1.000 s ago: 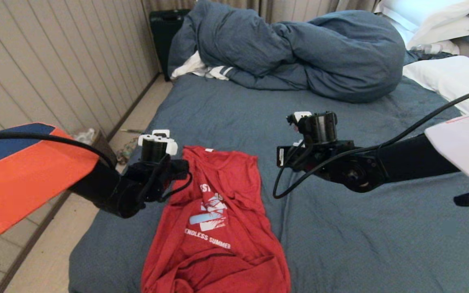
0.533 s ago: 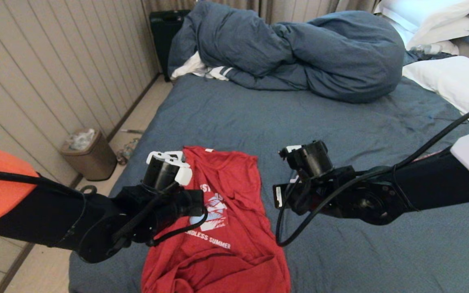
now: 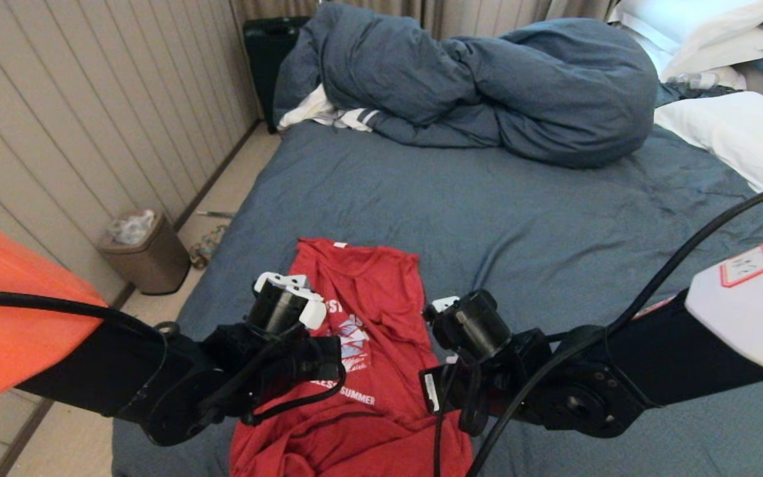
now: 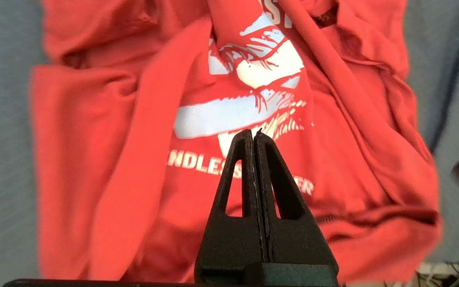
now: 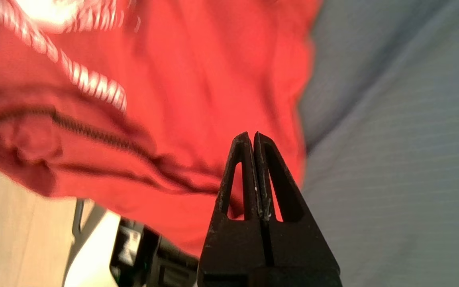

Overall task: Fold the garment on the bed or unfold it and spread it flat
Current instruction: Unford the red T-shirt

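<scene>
The garment, a red T-shirt with white print, lies on the bed near its front edge. It is narrowed lengthwise, neck pointing away from me, and bunched at the near end. My left gripper hangs shut above the print on the garment, with nothing between its fingers. My right gripper is also shut and empty. It hovers over the near right edge of the garment, where the red cloth meets the sheet. In the head view both wrists hide their fingers.
A bunched blue-grey duvet fills the far end of the bed, with a white striped cloth under its left side. White pillows lie at the far right. A brown bin stands on the floor to the left.
Both arms have swung toward the near end of the bed, the right one also down, ending over the garment. The garment has not moved.
</scene>
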Available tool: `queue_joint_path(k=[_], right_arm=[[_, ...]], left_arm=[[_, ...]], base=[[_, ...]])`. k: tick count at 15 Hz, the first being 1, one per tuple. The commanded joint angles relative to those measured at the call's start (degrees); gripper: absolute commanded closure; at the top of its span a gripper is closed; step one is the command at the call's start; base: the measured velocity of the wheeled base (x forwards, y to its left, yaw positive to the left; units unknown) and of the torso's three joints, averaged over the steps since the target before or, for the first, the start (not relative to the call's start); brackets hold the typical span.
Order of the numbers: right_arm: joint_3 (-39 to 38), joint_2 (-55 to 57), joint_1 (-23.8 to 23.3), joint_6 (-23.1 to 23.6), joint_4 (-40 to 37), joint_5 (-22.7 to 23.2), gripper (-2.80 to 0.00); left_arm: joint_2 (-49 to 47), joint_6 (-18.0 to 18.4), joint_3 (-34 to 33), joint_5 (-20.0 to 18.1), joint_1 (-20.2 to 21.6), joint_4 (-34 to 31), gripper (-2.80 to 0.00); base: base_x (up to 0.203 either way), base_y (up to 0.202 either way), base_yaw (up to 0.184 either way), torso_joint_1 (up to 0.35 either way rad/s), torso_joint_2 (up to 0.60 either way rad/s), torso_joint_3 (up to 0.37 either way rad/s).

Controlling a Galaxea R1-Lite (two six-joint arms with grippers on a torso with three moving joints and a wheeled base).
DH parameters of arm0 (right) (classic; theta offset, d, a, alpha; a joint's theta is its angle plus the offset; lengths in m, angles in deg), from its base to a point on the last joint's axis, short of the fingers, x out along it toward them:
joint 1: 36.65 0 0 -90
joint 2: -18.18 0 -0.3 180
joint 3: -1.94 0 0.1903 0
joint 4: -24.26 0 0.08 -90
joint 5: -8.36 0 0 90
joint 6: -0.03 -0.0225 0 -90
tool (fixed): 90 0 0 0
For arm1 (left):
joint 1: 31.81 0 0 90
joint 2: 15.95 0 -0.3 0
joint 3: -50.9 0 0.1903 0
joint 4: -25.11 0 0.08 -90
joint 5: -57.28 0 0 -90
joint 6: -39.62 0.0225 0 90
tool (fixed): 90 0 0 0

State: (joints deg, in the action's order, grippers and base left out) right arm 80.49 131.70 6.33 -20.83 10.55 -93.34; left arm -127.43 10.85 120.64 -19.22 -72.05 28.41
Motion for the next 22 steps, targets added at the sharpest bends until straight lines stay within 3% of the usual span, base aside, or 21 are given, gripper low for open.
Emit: queue_joint_path(k=[1, 8, 14, 22], right_arm=[[-0.4, 3.1, 1.0, -0.5, 0.2, 0.0, 0.00], [-4.3, 6.0, 2.4, -1.1, 3.7, 0.3, 0.00], [-12.4, 5.3, 5.3, -1.3, 8.3, 0.3, 0.00], [-31.0, 6.2, 11.2, -1.4, 25.1, 0.2, 0.00]], left_arm=[[-3.9, -0.3, -0.7, 0.2, 0.0, 2.0, 0.00], [-9.1, -0.4, -1.5, 1.4, 1.1, 11.9, 0.00], [-9.6, -0.8, -1.1, 1.4, 1.8, 12.0, 0.00], [-8.7, -0.4, 0.1, 1.5, 2.6, 11.7, 0.00]], base=[[0.000, 0.000, 0.000, 0.000, 0.00, 0.000], [0.000, 0.000, 0.000, 0.000, 0.00, 0.000], [0.000, 0.000, 0.000, 0.000, 0.00, 0.000], [0.000, 0.000, 0.000, 0.000, 0.00, 0.000]])
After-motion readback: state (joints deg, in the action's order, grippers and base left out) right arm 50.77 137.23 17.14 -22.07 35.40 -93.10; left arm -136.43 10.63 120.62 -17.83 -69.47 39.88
